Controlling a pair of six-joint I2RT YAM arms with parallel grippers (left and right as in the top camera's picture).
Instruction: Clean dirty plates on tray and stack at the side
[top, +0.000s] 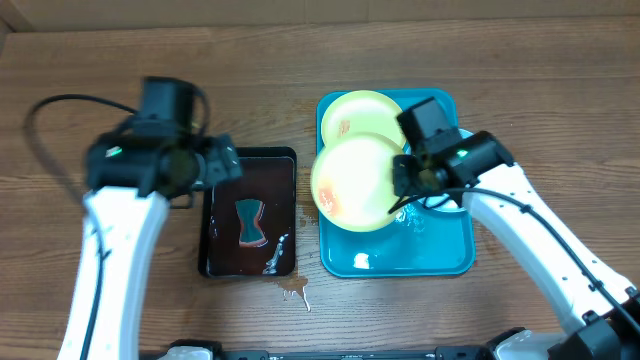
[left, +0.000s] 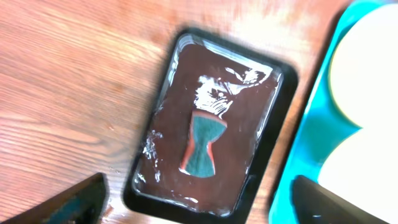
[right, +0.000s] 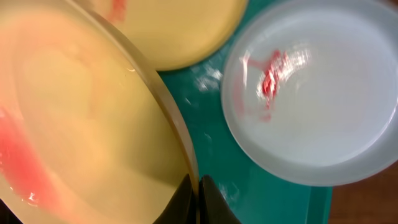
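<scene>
Wood-grain tabletop, seen from above: my right claw (top: 405, 185) is pinched on the rim of a pale yellow plate (top: 355, 185), holding it tilted over the left half of the turquoise tray (top: 430, 255), an orange-red smear showing near its lower left edge. A second yellow plate (top: 362, 112) lies flat at the tray's far end, also smeared. A pale blue plate (right: 311, 87) with a red streak sits on the tray to the right, largely hidden under my arm in the overhead view. My left claw (left: 199, 186) hangs spread wide over the black tray (top: 240, 273) of dark liquid on the left, where a teal sponge (top: 251, 222) lies soaking; a small brown spill (top: 296, 292) marks the wood just beside it. The lifted plate looks thin, stiff and light, likely plastic, and glossy with wet, so I judge it slippery. Its raised rim is the only real purchase, and a one-sided pinch there may let it swing or slide when scrubbed.
</scene>
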